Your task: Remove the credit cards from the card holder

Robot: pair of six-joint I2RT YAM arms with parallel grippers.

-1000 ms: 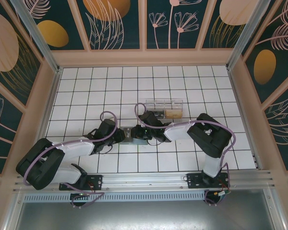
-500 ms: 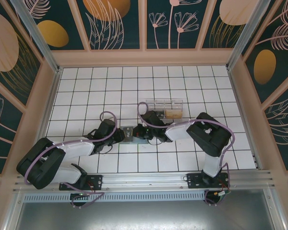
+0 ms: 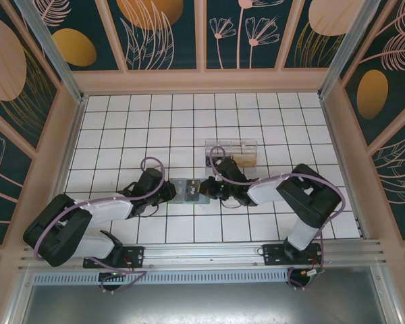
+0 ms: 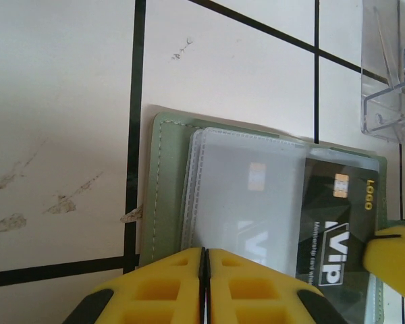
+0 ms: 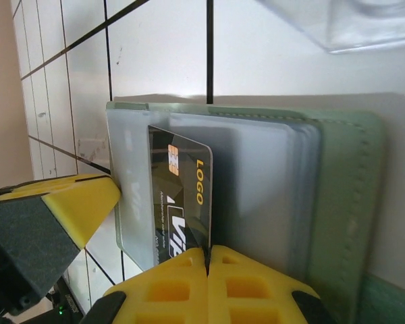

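The grey-green card holder (image 3: 184,190) lies open on the tiled table between my two grippers. My left gripper (image 4: 205,251) is shut on its near edge, at the clear sleeve over a pale credit card (image 4: 250,196). A black credit card with gold "LOGO" lettering (image 5: 182,196) sticks partway out of the sleeves, and my right gripper (image 5: 208,250) is shut on its edge. That black card (image 4: 337,223) also shows at the right of the left wrist view, next to a yellow finger of the right gripper (image 4: 395,250). The green cover (image 5: 344,202) lies flat.
A clear plastic box (image 3: 231,152) stands just behind the card holder, close to the right arm; its corner shows in the left wrist view (image 4: 391,88) and its underside edge in the right wrist view (image 5: 351,23). Wooden walls enclose the table.
My right gripper has closed on the black card and moved right, drawing it partway out. The card holder lies as before, with more of it in view. My left gripper has stayed put.
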